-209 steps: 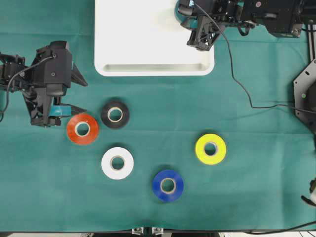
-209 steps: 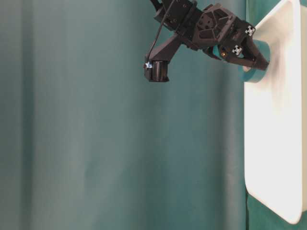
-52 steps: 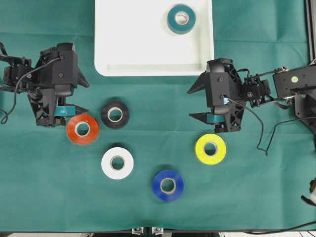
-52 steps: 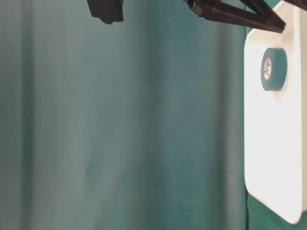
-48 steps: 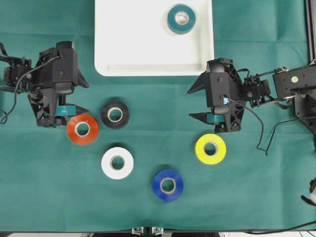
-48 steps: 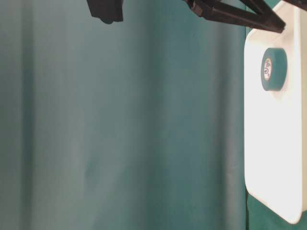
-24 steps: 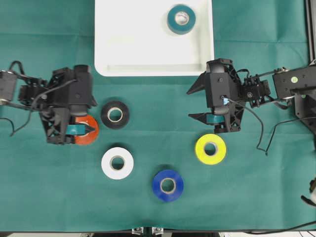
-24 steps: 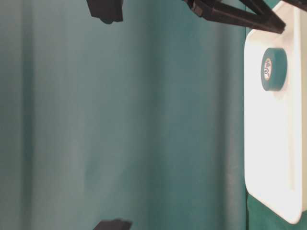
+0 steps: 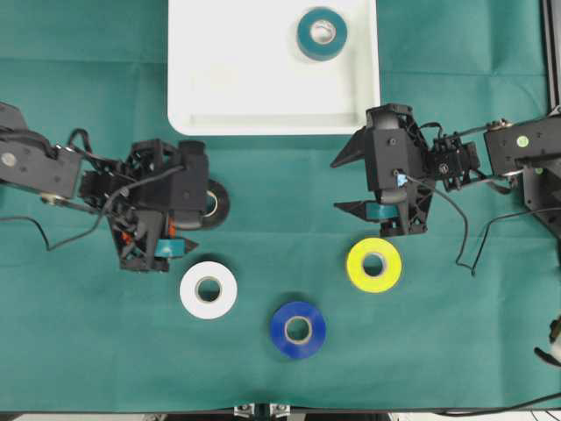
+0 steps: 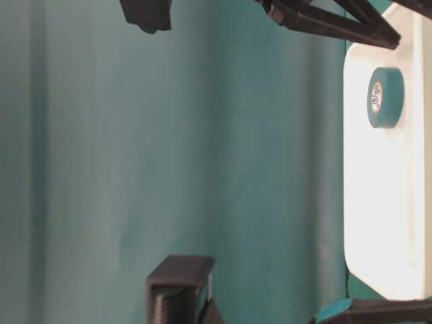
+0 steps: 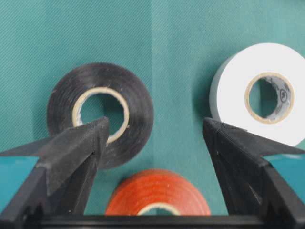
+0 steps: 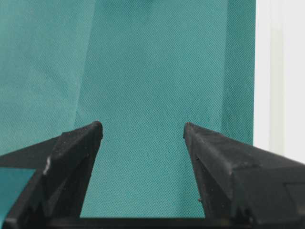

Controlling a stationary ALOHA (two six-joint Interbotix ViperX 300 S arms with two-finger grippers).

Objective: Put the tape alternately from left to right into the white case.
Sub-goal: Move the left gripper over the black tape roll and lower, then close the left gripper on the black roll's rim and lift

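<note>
The white case [image 9: 263,88] lies at the top with a teal tape [image 9: 322,33] in its far right part. My left gripper [image 9: 202,219] hangs open over the cloth. In the left wrist view the orange tape [image 11: 159,193] lies between its fingers near their base, with my left gripper [image 11: 155,126] wide around it. The black tape [image 11: 138,100] is under the left fingertip and the white tape [image 11: 233,90] is beside the right one. My right gripper [image 9: 335,186] stands open and empty just above the yellow tape [image 9: 374,265]. A blue tape [image 9: 298,329] lies near the front.
Green cloth covers the table. The case's rim [image 12: 281,71] shows at the right edge of the right wrist view. In the table-level view the left arm [image 10: 179,290] rises at the bottom and the right fingers [image 10: 331,27] cross the top.
My left gripper has moved right and slightly toward the front, now covering the orange tape in the overhead view. It stays open. The right gripper has moved up out of the case and opened.
</note>
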